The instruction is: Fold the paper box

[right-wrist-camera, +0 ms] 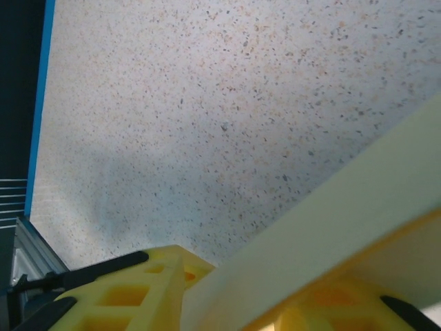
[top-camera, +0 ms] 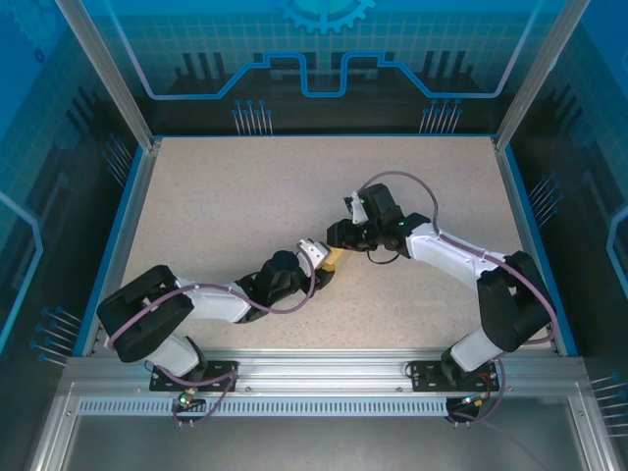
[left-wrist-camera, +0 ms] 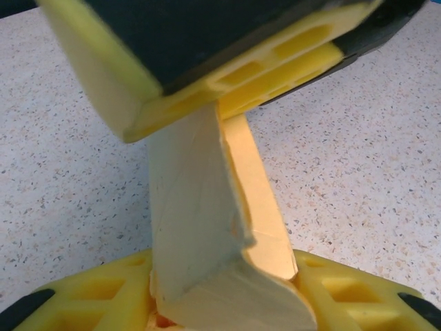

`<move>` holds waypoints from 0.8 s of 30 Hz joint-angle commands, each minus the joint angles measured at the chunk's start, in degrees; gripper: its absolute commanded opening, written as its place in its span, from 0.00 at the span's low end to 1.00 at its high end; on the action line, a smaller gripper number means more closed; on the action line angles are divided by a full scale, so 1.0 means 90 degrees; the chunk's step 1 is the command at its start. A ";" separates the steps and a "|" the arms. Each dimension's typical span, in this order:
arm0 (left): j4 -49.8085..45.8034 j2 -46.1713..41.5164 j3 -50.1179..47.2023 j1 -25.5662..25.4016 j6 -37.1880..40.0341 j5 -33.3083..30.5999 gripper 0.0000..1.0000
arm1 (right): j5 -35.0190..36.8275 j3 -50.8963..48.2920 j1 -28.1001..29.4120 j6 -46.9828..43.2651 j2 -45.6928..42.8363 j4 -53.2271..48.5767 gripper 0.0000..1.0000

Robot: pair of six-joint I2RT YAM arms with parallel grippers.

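Observation:
The paper box [top-camera: 336, 258], a pale yellow cardboard piece, hangs above the table's middle between both grippers. In the left wrist view the paper box [left-wrist-camera: 200, 207] stands up with a folded flap at its near end, wedged between the yellow fingers of my left gripper [left-wrist-camera: 227, 303], which is closing on it. Its far end runs into the right gripper's fingers [left-wrist-camera: 262, 76]. In the right wrist view the paper box [right-wrist-camera: 344, 227] crosses diagonally between the fingers of my right gripper [right-wrist-camera: 234, 303], which is opening. From above, left gripper [top-camera: 319, 257] and right gripper [top-camera: 343, 238] nearly meet.
The speckled beige table [top-camera: 216, 216] has a blue rim and metal frame posts [top-camera: 103, 69] at the back corners. Both arms angle inward from the near edge, with purple cables [top-camera: 392, 182] looping over them.

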 commanded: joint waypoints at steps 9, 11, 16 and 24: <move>-0.0802 -0.0613 0.0174 0.0932 0.0591 0.1791 0.40 | 0.0241 0.0762 -0.0313 -0.2081 -0.0878 -0.1402 0.49; -0.0879 -0.0660 0.0215 0.1093 0.0810 0.2086 0.40 | 0.0357 0.0884 -0.0405 -0.2652 -0.0942 -0.1543 0.49; -0.1250 -0.0676 0.0468 0.1667 0.1100 0.2935 0.40 | 0.0347 0.1032 -0.0820 -0.3896 -0.0910 -0.1509 0.52; -0.1469 -0.0492 0.0694 0.2160 0.1881 0.4038 0.39 | 0.0474 0.1031 -0.1023 -0.5886 -0.0459 -0.1260 0.53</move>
